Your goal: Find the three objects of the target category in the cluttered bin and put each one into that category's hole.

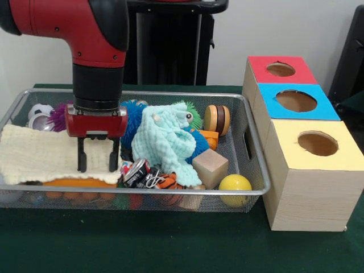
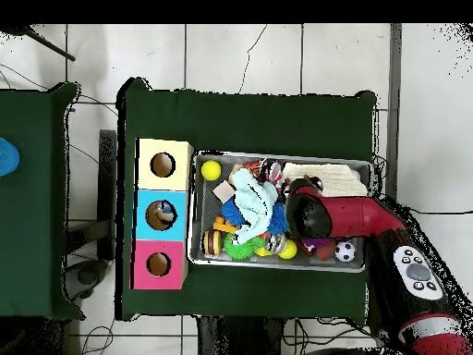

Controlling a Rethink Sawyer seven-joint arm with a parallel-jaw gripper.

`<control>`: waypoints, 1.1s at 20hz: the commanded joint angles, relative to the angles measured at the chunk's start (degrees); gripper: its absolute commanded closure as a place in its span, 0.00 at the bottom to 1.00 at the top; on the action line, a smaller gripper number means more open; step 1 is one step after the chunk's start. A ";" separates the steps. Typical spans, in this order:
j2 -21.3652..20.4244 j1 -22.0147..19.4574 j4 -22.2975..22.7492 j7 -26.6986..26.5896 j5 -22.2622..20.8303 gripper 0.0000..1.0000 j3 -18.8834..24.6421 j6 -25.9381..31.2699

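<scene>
- Front view: the tool (image 1: pixel 98 154) hangs over one end of the wire bin (image 1: pixel 257 170). Its two black fingers (image 1: pixel 82 154) point down with a gap between them. They are open and hold nothing.
- Just under the tool lies a cream cloth (image 1: pixel 40 153). It covers the front part of that end of the bin, so a clear bottle may hide below it.
- No clear bottle shows anywhere in this view. Right beside the tool lies a shiny can (image 1: pixel 135 170). That is not what we want, so the tool should leave it alone.
- Next to the can sits a soft teal toy (image 1: pixel 165 142). A wooden block (image 1: pixel 210 168) and a yellow ball (image 1: pixel 235 189) sit farther off.
- The blue hole (image 1: pixel 296 100) is well away from the tool, past the other end of the bin, between the red hole (image 1: pixel 280 69) and the yellow hole (image 1: pixel 317 143).
- A good move, I think, is to pinch the cloth near its edge and lift it slowly to look under it.
- Overhead view: the red arm (image 2: pixel 356 214) covers the tool here, so its fingers do not show.
- The cloth (image 2: pixel 323 176) lies beside the arm, along one side of the bin (image 2: pixel 194 208).
- The blue hole (image 2: pixel 161 215) sits past the far end of the bin from the arm, on the green counter (image 2: pixel 249 116). Something seems to be inside it, but I cannot tell what.
</scene>
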 commanded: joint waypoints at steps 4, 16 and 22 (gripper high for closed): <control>3.23 1.51 0.23 0.82 -3.13 0.00 3.79 -2.62; 7.17 2.16 -4.02 -1.03 -8.00 0.00 3.12 -5.78; 9.67 1.97 -6.14 -0.48 -9.99 0.00 3.53 -7.71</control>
